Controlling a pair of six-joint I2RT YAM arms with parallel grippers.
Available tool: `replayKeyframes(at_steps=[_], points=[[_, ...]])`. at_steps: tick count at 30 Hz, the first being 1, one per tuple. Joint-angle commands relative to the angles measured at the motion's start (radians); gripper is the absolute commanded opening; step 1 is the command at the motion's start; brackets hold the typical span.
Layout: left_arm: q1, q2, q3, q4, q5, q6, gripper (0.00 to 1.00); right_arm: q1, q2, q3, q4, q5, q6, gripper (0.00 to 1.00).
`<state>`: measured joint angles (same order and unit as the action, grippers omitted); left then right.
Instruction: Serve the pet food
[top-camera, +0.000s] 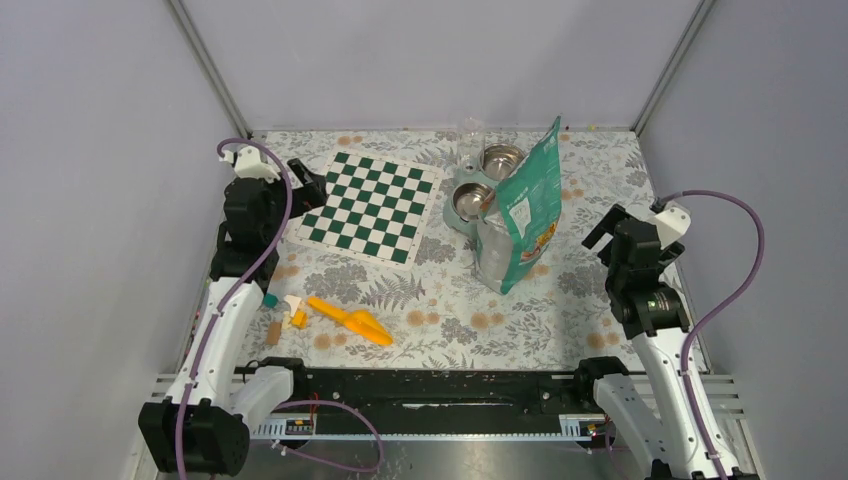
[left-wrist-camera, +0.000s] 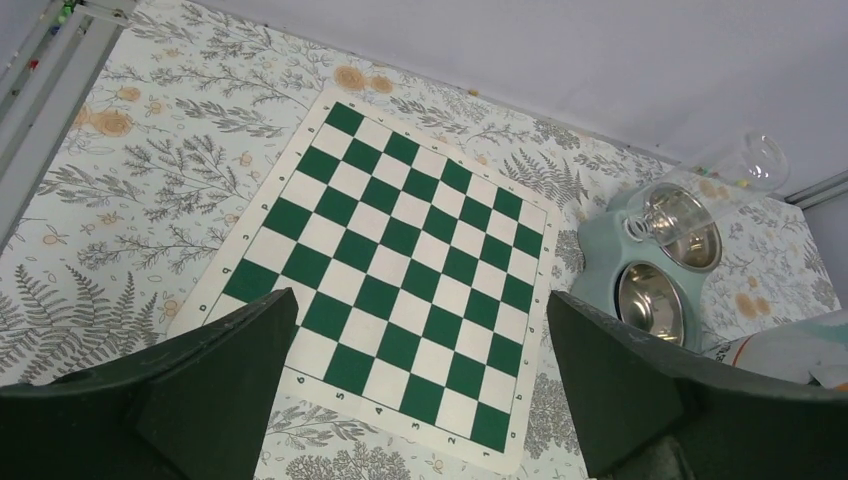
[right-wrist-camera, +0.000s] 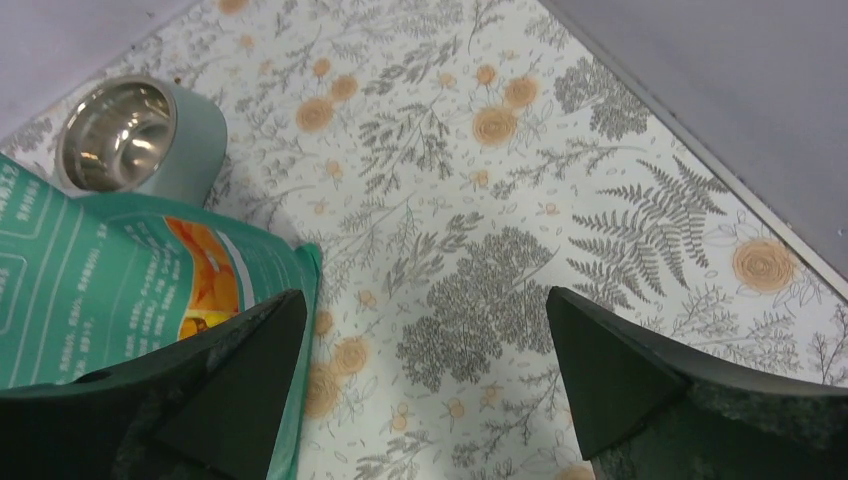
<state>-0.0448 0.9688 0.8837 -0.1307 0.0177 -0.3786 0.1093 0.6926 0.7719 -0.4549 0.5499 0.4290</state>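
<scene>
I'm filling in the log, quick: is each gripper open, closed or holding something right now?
Left gripper: open, holding nothing.
Right gripper: open, holding nothing.

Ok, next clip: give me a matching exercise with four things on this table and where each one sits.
Things:
1. chessboard mat
2. orange scoop
3. teal pet food bag
4. twin-bowl feeder

Places:
A. standing, right of centre
B. spread flat, far left
C. at the far side, about the middle
D. lying near the near edge, left of centre

Pairs: 1-B, 2-D, 3-A, 4-C
</scene>
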Motion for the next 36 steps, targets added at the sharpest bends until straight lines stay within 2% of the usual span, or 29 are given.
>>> replayKeyframes(at_steps=[1, 5, 7, 11, 15, 19, 25, 35, 36], points=[[0.000, -0.037, 0.005, 0.006, 0.026, -0.037, 0.99, -0.002, -0.024, 0.057, -0.088, -0.051, 0.040, 0.99], [0.010, -0.062, 0.001, -0.002, 0.093, -0.089, 0.99, -0.002, -0.063, 0.076, -0.106, -0.058, 0.038, 0.99], [0.030, -0.079, 0.014, 0.048, 0.218, -0.117, 0.99, -0.001, -0.079, 0.103, -0.119, -0.066, 0.038, 1.00], [0.034, -0.036, 0.150, 0.030, 0.387, -0.113, 0.99, -0.001, -0.075, 0.189, -0.149, -0.152, 0.005, 1.00], [0.001, 0.043, 0.278, -0.021, 0.576, -0.128, 0.97, -0.002, -0.003, 0.353, -0.270, -0.164, 0.001, 1.00], [-0.197, 0.039, 0.305, -0.008, 0.472, -0.064, 0.97, -0.002, 0.030, 0.459, -0.356, -0.182, 0.028, 0.96], [-0.497, 0.108, 0.310, 0.162, 0.358, -0.033, 0.97, -0.002, 0.044, 0.538, -0.398, -0.228, 0.065, 0.92], [-0.806, 0.383, 0.460, 0.291, 0.149, 0.144, 0.96, -0.002, 0.040, 0.525, -0.432, -0.372, 0.117, 0.92], [-0.832, 0.408, 0.477, 0.294, 0.094, 0.163, 0.96, -0.002, 0.040, 0.522, -0.440, -0.376, 0.121, 0.92]])
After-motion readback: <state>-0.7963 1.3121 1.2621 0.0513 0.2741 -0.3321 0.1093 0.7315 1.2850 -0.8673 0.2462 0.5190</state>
